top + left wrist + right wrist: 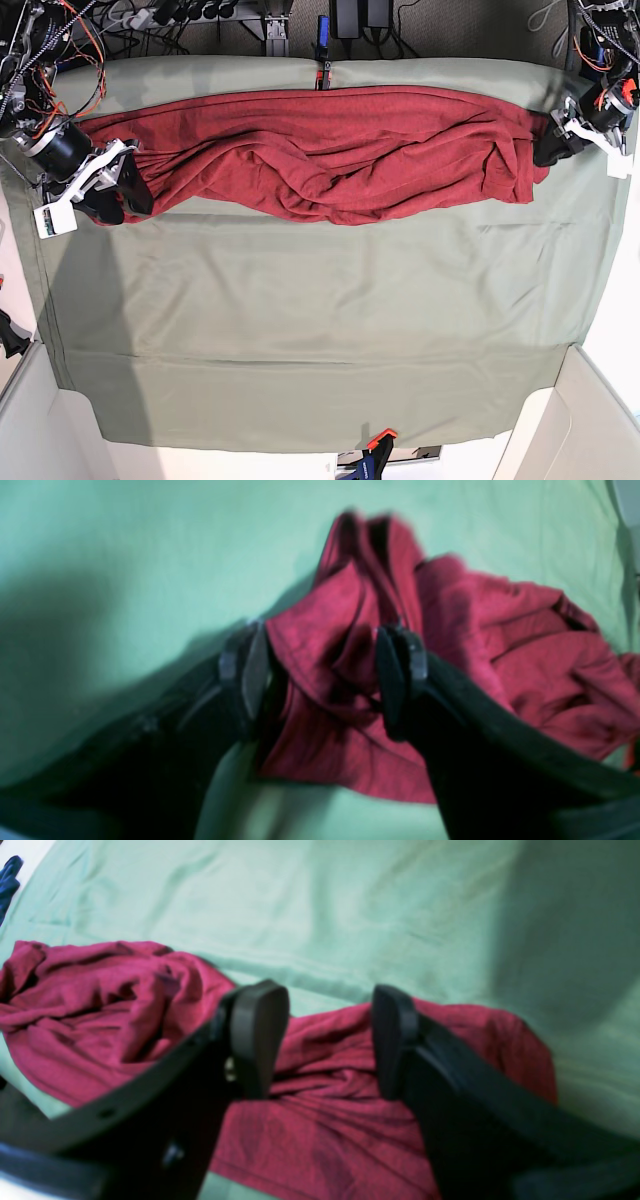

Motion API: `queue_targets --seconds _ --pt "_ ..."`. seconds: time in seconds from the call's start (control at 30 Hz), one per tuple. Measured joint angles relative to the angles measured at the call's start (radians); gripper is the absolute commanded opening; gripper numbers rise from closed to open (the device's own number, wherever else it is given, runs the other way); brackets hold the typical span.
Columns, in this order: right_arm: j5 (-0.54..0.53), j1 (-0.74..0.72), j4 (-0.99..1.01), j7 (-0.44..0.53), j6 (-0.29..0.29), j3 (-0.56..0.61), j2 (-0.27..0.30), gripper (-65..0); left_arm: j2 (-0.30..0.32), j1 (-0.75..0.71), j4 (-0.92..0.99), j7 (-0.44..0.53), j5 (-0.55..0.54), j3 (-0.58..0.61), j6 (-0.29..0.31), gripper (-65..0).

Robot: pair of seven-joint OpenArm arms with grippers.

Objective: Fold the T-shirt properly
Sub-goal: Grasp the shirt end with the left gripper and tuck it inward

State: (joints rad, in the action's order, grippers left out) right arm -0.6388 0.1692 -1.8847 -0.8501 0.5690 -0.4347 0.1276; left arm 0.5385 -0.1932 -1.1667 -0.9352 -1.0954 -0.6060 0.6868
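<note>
The dark red T-shirt (330, 160) lies bunched in a long wrinkled band across the far part of the table. My left gripper (548, 150) is at the shirt's right end. In the left wrist view it (325, 675) stands open, with a fold of the T-shirt (525, 645) lying between its wide-apart fingers (395, 680). My right gripper (125, 195) is at the shirt's left end. In the right wrist view it (325, 1040) is open too, its pads (257, 1035) hovering just over the T-shirt (100, 1005), and no cloth is pinched.
The pale green table cloth (300, 330) covers the whole table. Clamps hold it at the far edge (323, 60) and the near edge (378, 445). Cables and electronics run along the back. A dark blue item (9, 880) shows at the table's corner.
</note>
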Motion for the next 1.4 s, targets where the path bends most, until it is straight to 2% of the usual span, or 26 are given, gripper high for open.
queue_targets --seconds 0.3,0.43,0.77,0.87,0.97,1.27,1.4 --pt "0.0 0.0 0.0 -0.004 0.0 0.0 0.0 -34.2 0.026 0.003 0.018 -0.116 -0.201 0.012 0.002 -28.3" --pt "0.0 0.0 0.0 -0.007 0.0 0.0 0.0 -34.2 0.041 0.005 0.018 -0.127 -0.227 0.012 0.002 -27.8" --pt "-0.001 0.0 0.0 -0.007 0.0 0.0 0.0 -34.2 0.041 0.004 0.021 -0.142 -0.231 0.028 0.002 -26.6" --pt "-0.001 0.0 0.0 -0.007 0.0 0.0 0.0 -34.2 0.041 0.005 0.021 -0.149 -0.235 0.089 0.002 -17.7" --pt "-0.001 0.0 0.0 -0.007 0.0 0.0 0.0 -34.2 0.045 0.006 0.021 -0.137 -0.252 0.148 0.003 -17.7" --pt "0.0 0.0 0.0 -0.011 0.0 0.0 0.0 -34.2 0.057 0.021 0.021 -0.161 -0.247 0.149 0.003 -17.7" --pt "-0.001 0.0 0.0 -0.011 0.0 0.0 0.0 -34.2 0.063 0.021 0.021 -0.156 -0.248 0.196 0.003 -17.7"
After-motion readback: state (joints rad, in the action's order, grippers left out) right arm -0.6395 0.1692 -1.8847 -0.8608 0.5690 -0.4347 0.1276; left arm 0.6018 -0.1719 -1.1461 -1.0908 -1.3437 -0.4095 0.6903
